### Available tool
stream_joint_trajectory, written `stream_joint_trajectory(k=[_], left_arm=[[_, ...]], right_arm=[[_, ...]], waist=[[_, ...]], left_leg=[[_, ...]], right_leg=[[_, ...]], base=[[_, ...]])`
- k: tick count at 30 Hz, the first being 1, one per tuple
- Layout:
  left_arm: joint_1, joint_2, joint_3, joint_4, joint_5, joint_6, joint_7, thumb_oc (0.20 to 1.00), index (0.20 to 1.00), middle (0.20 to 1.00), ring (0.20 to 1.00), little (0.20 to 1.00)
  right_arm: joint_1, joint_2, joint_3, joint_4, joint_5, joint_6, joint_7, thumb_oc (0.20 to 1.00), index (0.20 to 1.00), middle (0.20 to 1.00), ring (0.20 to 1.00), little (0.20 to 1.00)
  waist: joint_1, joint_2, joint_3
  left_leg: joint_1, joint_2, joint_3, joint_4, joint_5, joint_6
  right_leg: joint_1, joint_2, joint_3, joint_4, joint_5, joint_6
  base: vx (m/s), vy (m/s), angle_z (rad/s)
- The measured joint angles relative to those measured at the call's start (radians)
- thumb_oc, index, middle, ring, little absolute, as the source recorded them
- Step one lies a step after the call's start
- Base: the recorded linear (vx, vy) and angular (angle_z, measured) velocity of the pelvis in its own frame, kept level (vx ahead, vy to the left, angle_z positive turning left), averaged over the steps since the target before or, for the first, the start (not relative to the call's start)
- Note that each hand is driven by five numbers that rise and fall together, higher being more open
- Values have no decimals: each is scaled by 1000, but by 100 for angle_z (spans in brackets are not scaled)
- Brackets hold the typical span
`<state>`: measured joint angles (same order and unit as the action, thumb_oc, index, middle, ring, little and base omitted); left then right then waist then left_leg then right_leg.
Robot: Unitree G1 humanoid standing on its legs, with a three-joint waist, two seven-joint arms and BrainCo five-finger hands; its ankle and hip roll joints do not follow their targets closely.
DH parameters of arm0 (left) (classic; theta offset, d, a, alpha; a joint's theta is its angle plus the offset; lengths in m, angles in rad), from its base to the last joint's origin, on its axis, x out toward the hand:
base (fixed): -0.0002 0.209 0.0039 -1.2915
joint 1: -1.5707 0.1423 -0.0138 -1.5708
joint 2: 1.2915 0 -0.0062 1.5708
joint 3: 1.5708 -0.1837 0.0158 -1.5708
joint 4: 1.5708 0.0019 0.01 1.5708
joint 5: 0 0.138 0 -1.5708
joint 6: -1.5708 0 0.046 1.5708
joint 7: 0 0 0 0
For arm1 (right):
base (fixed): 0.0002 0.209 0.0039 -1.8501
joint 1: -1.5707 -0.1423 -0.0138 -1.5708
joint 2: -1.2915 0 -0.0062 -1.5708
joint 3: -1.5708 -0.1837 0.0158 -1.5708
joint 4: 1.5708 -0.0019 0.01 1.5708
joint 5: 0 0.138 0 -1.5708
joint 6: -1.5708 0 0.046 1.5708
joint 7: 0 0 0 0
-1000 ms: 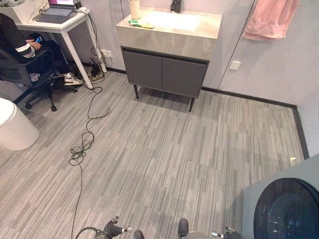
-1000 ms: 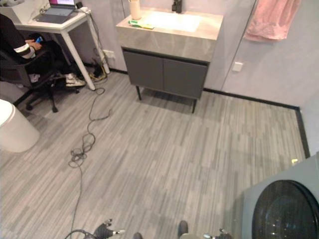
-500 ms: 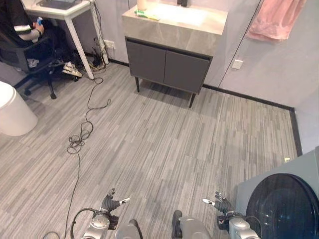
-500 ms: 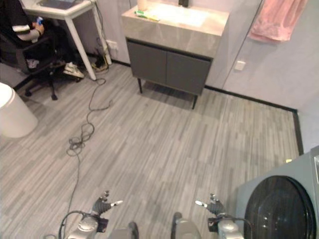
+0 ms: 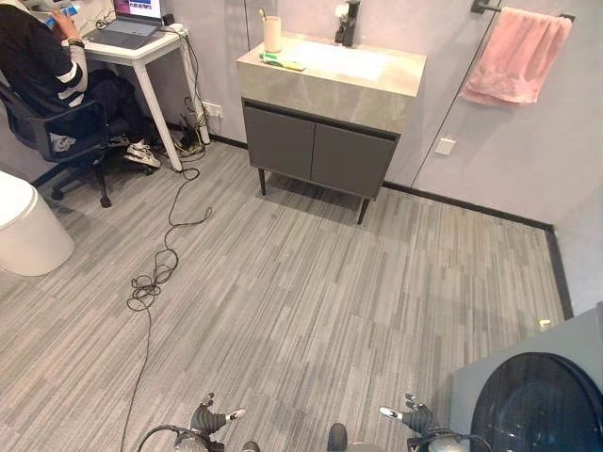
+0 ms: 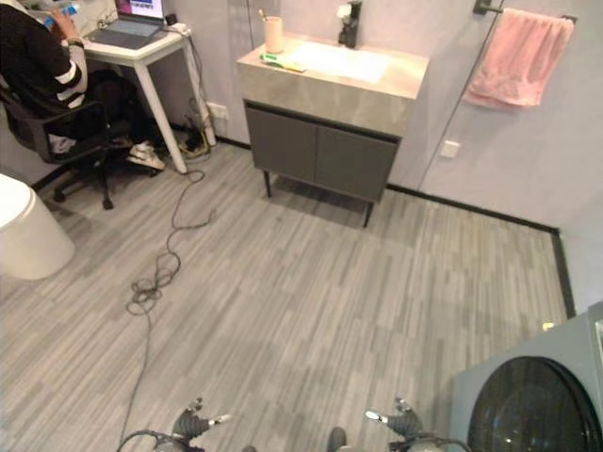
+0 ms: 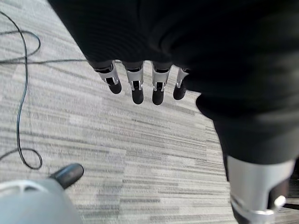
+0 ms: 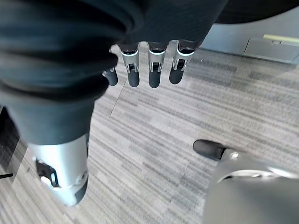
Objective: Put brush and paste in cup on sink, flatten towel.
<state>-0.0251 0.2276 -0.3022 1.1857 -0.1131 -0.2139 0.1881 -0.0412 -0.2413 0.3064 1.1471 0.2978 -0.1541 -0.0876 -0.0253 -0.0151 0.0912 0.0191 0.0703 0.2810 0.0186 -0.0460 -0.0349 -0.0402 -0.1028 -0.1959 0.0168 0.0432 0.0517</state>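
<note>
A beige cup (image 5: 272,35) stands at the back left of the grey sink cabinet's top (image 5: 325,85), with a thin stick poking out of it. A green and yellow item (image 5: 284,62) lies flat on the top just in front of the cup; I cannot tell brush from paste. A pink towel (image 5: 516,56) hangs bunched from a wall bar to the sink's right. My left hand (image 5: 209,421) and right hand (image 5: 415,415) hang low over the floor, far from the sink. Both are open with straight fingers (image 7: 135,81) (image 8: 152,65) and hold nothing.
A person (image 5: 42,66) sits on a black chair (image 5: 66,132) at a white desk (image 5: 141,47) far left. A white round tub (image 5: 28,231) stands at the left edge. A black cable (image 5: 155,273) trails over the floor. A washing machine (image 5: 537,405) fills the lower right corner.
The whole picture has shifted, so the camera has moved: the sink, cup and towel bar now show in full, and my hands sit lower at the bottom edge. Nothing on the sink has moved.
</note>
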Motion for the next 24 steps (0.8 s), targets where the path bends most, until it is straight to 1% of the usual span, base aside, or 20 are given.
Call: stream_joint_trajectory(k=[1,2,4,5,7,9,10,11,12,13,14,15,16,18,19,20,21,22,23,24], left_arm=[[-7,3,-5,-2,10,0,0,1000,1000,1000,1000,1000],[-24,5,-27,-8,18,0,-1,1000,1000,1000,1000,1000],[-32,8,-29,-34,40,-1,-2,1000,1000,1000,1000,1000],[-29,13,-32,-51,48,-1,-6,1000,1000,1000,1000,1000],[-12,34,-41,-76,55,-2,-12,1000,1000,1000,1000,1000],[-14,50,-51,-60,60,2,-17,1000,1000,1000,1000,1000],[-18,55,-51,-53,77,3,-17,1000,1000,1000,1000,1000],[-19,56,-51,-51,82,3,-18,1000,1000,1000,1000,1000],[-30,45,-53,-20,92,3,-17,1000,1000,1000,1000,1000],[-43,37,-51,-6,92,4,-17,1000,1000,1000,1000,1000],[-51,35,-50,-3,93,3,-17,1000,1000,1000,1000,1000],[-58,29,-33,11,94,3,-16,1000,1000,1000,1000,1000],[-60,29,-32,8,94,4,-16,1000,1000,1000,1000,1000],[-48,26,-36,4,101,3,-17,1000,1000,1000,1000,1000],[-44,18,-37,6,115,4,-16,1000,1000,1000,1000,1000],[-36,2,-35,16,115,2,-16,1000,1000,1000,1000,1000],[-53,-16,-29,31,113,3,-17,1000,1000,1000,1000,1000],[-57,-20,-17,39,110,3,-18,1000,1000,1000,1000,1000],[-91,-26,-18,82,90,6,-17,1000,1000,1000,1000,1000],[-88,-27,-12,78,80,7,-17,1000,1000,1000,1000,1000]], right_arm=[[1,0,-1,-2,1,0,0,1000,1000,1000,1000,1000],[-25,-9,-7,-14,1,0,0,1000,1000,1000,1000,1000],[-34,-20,-11,-73,2,0,-1,1000,1000,1000,1000,1000],[-18,-21,-13,-109,2,0,0,1000,1000,1000,1000,1000],[-12,-17,-14,-127,3,0,0,1000,1000,1000,1000,1000],[-7,-17,-22,-161,3,-1,0,1000,1000,1000,1000,1000],[-5,-17,-37,-177,3,-1,-1,1000,1000,1000,1000,1000],[-4,-18,-45,-179,3,-2,-2,1000,1000,1000,1000,1000],[-4,-21,-48,-173,3,-2,-9,1000,1000,1000,1000,1000],[-7,-22,-47,-170,3,-2,-15,1000,1000,1000,1000,1000],[-6,-20,-46,-171,3,-1,-18,1000,1000,1000,1000,1000],[-7,-13,-46,-171,2,0,-21,1000,1000,1000,1000,1000],[-9,-12,-44,-176,1,0,-21,1000,1000,1000,1000,1000],[7,-14,-39,-178,0,1,-20,1000,1000,1000,1000,1000],[28,-21,-39,-176,0,2,-20,1000,1000,1000,1000,1000],[21,-34,-34,-144,-14,0,-20,1000,1000,1000,1000,1000],[1,-51,-25,-72,-43,5,-18,1000,1000,1000,1000,1000],[-20,-53,-26,-37,-64,4,-18,1000,1000,1000,1000,1000],[-16,-63,0,5,-89,10,-18,1000,1000,1000,1000,1000],[-19,-72,0,-12,-100,10,-19,1000,1000,1000,1000,1000]], waist=[[-3,2,1],[-2,29,26],[-23,43,64],[-37,40,76],[-44,32,86],[-47,21,96],[-50,12,101],[-55,5,101],[-77,-1,98],[-81,-5,98],[-85,-5,101],[-94,-9,101],[-102,-11,100],[-118,-7,95],[-125,7,75],[-123,49,58],[-120,65,43],[-114,61,42],[-108,22,14],[-90,12,5]], left_leg=[[-1,-12,3,-14,-3,11],[4,-21,2,-45,5,33],[26,-29,2,-72,15,48],[38,-38,-4,-78,17,64],[45,-45,4,-85,12,79],[48,-46,5,-95,12,80],[48,-50,9,-97,12,81],[49,-55,9,-99,14,85],[55,-67,4,-110,3,83],[60,-69,2,-110,-7,77],[72,-71,0,-110,-12,80],[96,-71,-3,-110,-39,58],[114,-70,-7,-113,-56,46],[167,-52,-34,-115,-95,7],[200,-21,-56,-115,-119,-18],[213,30,-61,-102,-126,-31],[207,91,-87,-13,-90,-78],[179,112,-119,68,-71,-103],[42,129,-176,351,-28,-179],[-9,134,-198,458,41,-200]], right_leg=[[-17,-10,3,26,-1,11],[-109,-23,29,179,-3,19],[-200,-40,59,364,12,42],[-257,-53,85,458,9,83],[-297,-41,98,495,-31,103],[-308,-7,110,426,-59,111],[-308,3,91,340,-60,109],[-306,0,71,273,-53,108],[-314,-6,73,122,-22,108],[-314,-6,76,42,-9,121],[-320,-6,75,0,8,118],[-337,-26,71,-63,38,124],[-340,-33,74,-73,44,121],[-320,-33,107,-14,50,106],[-297,-15,107,0,118,94],[-286,28,104,23,131,84],[-216,81,88,4,134,-4],[-175,87,68,-17,115,-29],[-127,79,33,-56,109,-62],[-108,90,39,-59,82,-75]], base=[[100,308,-15],[81,216,-21],[128,182,-6],[169,140,8],[308,70,-9],[262,7,-17],[261,-36,-3],[350,-55,9],[423,-72,15],[395,-84,13],[546,-124,8],[499,-136,9],[383,-103,17],[307,-130,41],[428,-234,52],[624,-475,67],[533,-415,61],[621,-552,85],[359,-344,42],[361,-342,29]])
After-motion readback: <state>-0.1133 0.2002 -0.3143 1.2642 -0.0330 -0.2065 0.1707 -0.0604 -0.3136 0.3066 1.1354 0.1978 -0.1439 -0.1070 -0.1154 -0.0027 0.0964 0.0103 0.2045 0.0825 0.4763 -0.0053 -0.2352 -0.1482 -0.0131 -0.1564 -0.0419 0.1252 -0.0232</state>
